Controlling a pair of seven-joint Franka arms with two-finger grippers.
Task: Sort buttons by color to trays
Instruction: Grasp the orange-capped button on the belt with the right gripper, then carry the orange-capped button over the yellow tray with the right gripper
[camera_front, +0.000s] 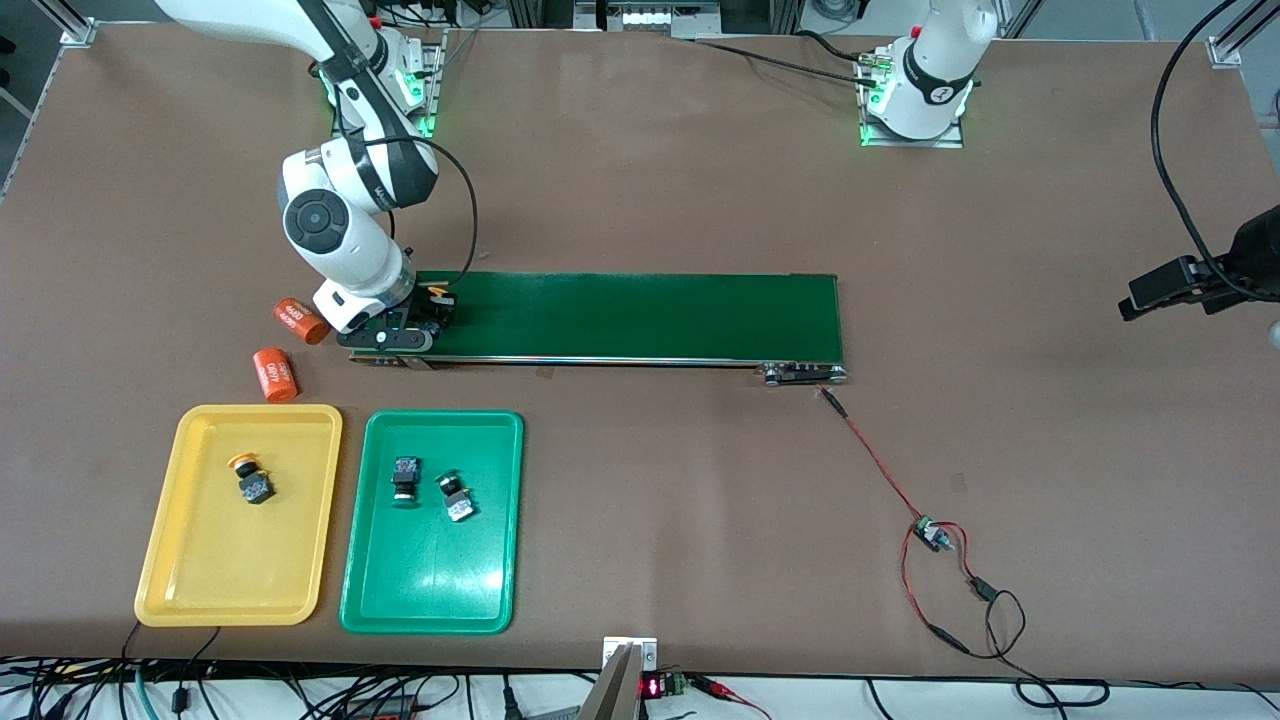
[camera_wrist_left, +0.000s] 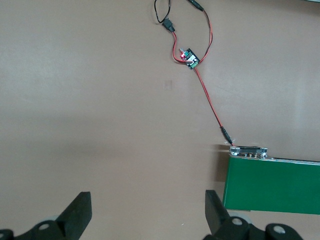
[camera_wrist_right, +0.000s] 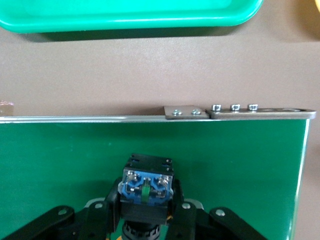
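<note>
A button with a black-and-blue body lies on the dark green belt at the right arm's end. Its yellow-orange cap shows in the front view. My right gripper is low on the belt, its fingers pressed against both sides of the button body. The yellow tray holds one yellow-capped button. The green tray holds two buttons. My left gripper hangs open and empty over bare table off the belt's left-arm end.
Two orange cylinders lie beside the belt's end, near the yellow tray's corner. A red and black wire with a small circuit board runs from the belt's other end toward the front edge of the table.
</note>
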